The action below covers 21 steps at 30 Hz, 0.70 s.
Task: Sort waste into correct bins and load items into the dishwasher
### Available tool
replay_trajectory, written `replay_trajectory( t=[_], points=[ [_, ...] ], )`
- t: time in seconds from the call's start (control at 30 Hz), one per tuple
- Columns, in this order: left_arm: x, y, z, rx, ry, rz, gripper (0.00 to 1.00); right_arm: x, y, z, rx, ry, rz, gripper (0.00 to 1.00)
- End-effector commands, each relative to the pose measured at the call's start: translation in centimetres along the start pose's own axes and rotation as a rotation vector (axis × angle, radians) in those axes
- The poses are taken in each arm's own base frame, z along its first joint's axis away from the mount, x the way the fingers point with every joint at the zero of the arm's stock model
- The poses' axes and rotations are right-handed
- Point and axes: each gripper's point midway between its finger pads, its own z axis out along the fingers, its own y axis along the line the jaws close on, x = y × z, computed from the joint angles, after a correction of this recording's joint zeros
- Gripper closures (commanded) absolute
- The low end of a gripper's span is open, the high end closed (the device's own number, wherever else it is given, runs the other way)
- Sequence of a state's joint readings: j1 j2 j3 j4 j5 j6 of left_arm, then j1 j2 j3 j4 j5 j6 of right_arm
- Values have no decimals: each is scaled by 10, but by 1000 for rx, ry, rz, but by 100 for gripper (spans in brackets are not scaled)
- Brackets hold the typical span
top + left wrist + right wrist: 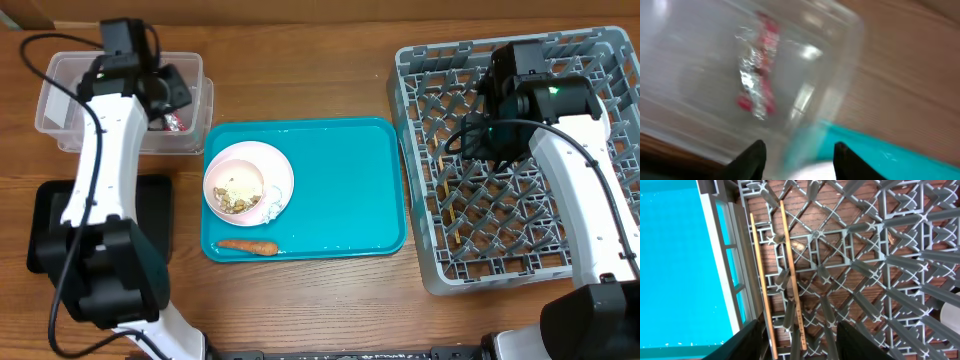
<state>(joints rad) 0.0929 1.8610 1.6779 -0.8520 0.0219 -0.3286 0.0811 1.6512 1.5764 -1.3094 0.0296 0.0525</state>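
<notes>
Carrot lies loose on the floor of the teal tray at its 7 o'clock, nearest the robot. Just beyond it, at 9 o'clock, the bowl stands upright with food scraps inside.

The black tray sits off the teal tray's 9 o'clock edge, partly under the left arm, so its contents are hidden.

The dish rack is at 3 o'clock. The chopsticks lie flat, side by side on its grid floor near its 9 o'clock wall. The right gripper hangs over them with jaws apart, holding nothing.

Farthest, at 10 o'clock, the clear tub holds the wrapper. The left gripper is above the tub. The wrist view is blurred, but the fingers seem spread wide with nothing between them.

Step, as I judge it: wrapper binned, chopsticks racked, both arms free between picks.

Next is likely the bowl for the left arm. The carrot is thin and low, so the arm must come down close to the tray floor with jaws across the carrot's short axis, then carry it to the food bin, probably the black tray. The bowl needs its scraps tipped out before it goes into the rack.
</notes>
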Motion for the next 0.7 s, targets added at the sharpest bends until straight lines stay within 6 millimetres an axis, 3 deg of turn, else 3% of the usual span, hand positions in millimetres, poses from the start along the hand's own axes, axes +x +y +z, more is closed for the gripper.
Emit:
replay_trajectory(
  t=[0.0, 0.03, 0.2, 0.3, 0.43, 0.67],
  points=[
    [39, -73, -40, 155, 90, 115, 56, -6, 2, -11, -11, -39, 3, 50],
    [61, -79, -39, 131, 154, 121, 56, -5, 2, -11, -10, -36, 2, 50],
    [128, -82, -30, -40, 332, 139, 52, -2, 2, -11, -10, -23, 2, 50],
    [157, -85, -22, -100, 393, 105, 52, 0, 2, -11, -11, -14, 2, 49],
    [181, -80, -8, -178, 428, 57, 54, 3, 2, -11, -10, -4, 2, 49],
    [205, -65, 19, -246, 472, 25, 53, 6, 1, -11, -9, 9, 2, 49]
  ],
)
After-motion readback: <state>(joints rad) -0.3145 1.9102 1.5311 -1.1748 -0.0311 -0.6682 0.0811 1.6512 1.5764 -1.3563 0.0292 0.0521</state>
